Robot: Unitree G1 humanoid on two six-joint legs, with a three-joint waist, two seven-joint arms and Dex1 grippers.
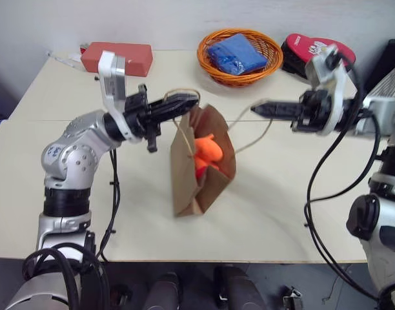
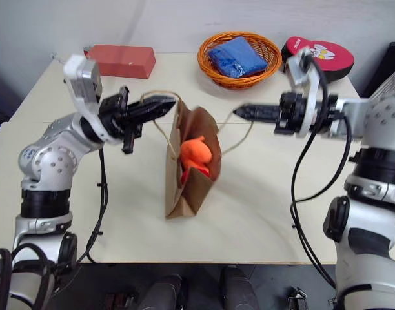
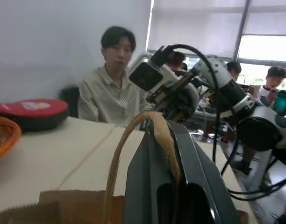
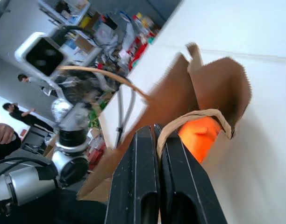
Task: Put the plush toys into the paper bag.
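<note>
The orange plush toy (image 1: 207,150) sits inside the brown paper bag (image 1: 188,187), showing through the open mouth, with the red plush toy (image 1: 201,172) tucked just below it (only a sliver of red is visible). The bag stands near the middle of the pale table (image 1: 281,213), its mouth pulled wide and its top leaning toward the robot's right.

The left gripper (image 1: 184,101) is clamped shut on the bag's left string handle (image 1: 178,93), at the bag's top edge; in the left wrist view the beige loop (image 3: 116,158) runs over the closed black fingers (image 3: 154,177). The right gripper (image 1: 257,109) is also closed, pinching the other string handle (image 1: 259,135), which trails in a slack curve back to the bag's rim. In the right wrist view that handle (image 4: 189,119) loops across the pressed-together fingers (image 4: 138,177), with the orange toy right behind it.

At the table's far edge stand a red rectangular box (image 1: 117,57), an orange wicker basket (image 1: 210,61) holding a folded blue cloth (image 1: 236,53), and a red padded disc (image 1: 313,48) with a white cartoon.

A seated person in a striped shirt (image 3: 108,100) shows beyond the table in the left wrist view.
</note>
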